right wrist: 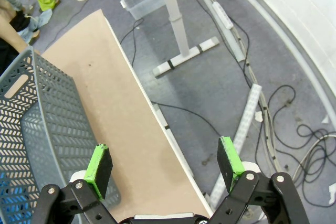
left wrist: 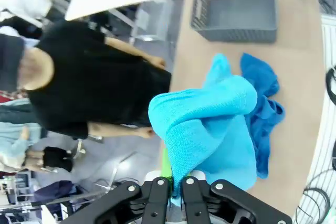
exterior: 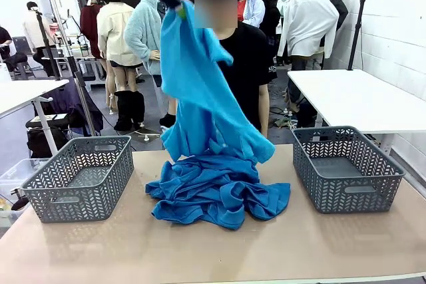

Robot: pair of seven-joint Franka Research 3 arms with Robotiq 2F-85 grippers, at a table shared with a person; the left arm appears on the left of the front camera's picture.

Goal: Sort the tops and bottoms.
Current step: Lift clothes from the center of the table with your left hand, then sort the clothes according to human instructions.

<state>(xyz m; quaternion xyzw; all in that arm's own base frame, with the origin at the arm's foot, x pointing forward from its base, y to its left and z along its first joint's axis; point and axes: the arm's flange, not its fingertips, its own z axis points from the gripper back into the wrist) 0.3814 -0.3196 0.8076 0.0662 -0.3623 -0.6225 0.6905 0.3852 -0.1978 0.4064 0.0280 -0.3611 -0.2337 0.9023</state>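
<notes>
Left gripper (exterior: 176,3) has its jaws clamped on a blue shirt (exterior: 200,91), dangling high over the blue pile (exterior: 216,194) mid desk (exterior: 200,251). Right gripper (right wrist: 165,163) jaws are wide apart over the desk's right edge, beside a basket (right wrist: 37,119).

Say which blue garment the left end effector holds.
The lighter turquoise one, hanging from the shut left end effector. The darker blue pile lies heaped on the table, ungripped.

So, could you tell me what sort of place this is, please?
Probably a robotics lab or workshop: plain white work tables, loose cables across the floor, and grey baskets beside a pile of blue shirts.
</notes>
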